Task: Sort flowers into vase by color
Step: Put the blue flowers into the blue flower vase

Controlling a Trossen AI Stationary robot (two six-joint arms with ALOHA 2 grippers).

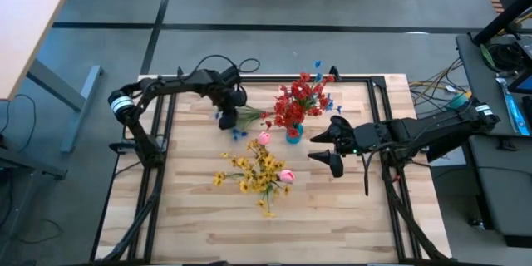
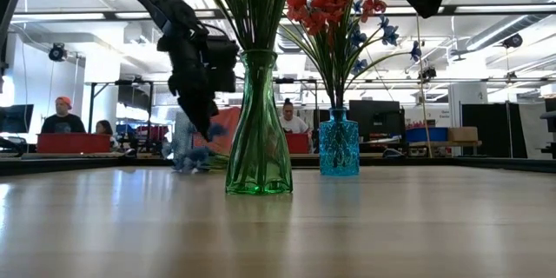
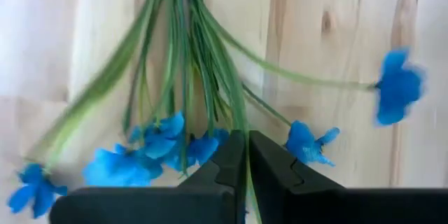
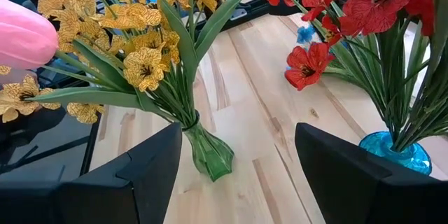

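Observation:
A blue flower sprig (image 1: 239, 120) with thin green stems lies on the table near the far left; its stems fan out in the left wrist view (image 3: 175, 70). My left gripper (image 1: 226, 116) (image 3: 246, 155) stands over it, pointing down, shut on a stem. A blue glass vase (image 1: 293, 135) (image 2: 338, 143) holds red flowers (image 1: 299, 100) and a few blue blooms. A green glass vase (image 2: 258, 130) (image 4: 208, 155) holds yellow flowers (image 1: 258, 170) and pink buds (image 1: 287, 175). My right gripper (image 1: 320, 148) (image 4: 238, 175) hovers open, right of both vases. My left gripper pinches one thin green stem (image 3: 246, 190) of the blue sprig between its two fingers, down among the blue blooms. The fingers come from above, pointing down. The other stems and blooms spread over the wood; whether the sprig is lifted clear I cannot tell.
The two vases stand close together mid-table, the green one nearer, the blue one farther. Bare wood (image 1: 349, 216) lies toward the near edge. Black frame rails (image 1: 162, 133) run along the table's sides. People (image 2: 62, 122) sit in the room beyond the far edge.

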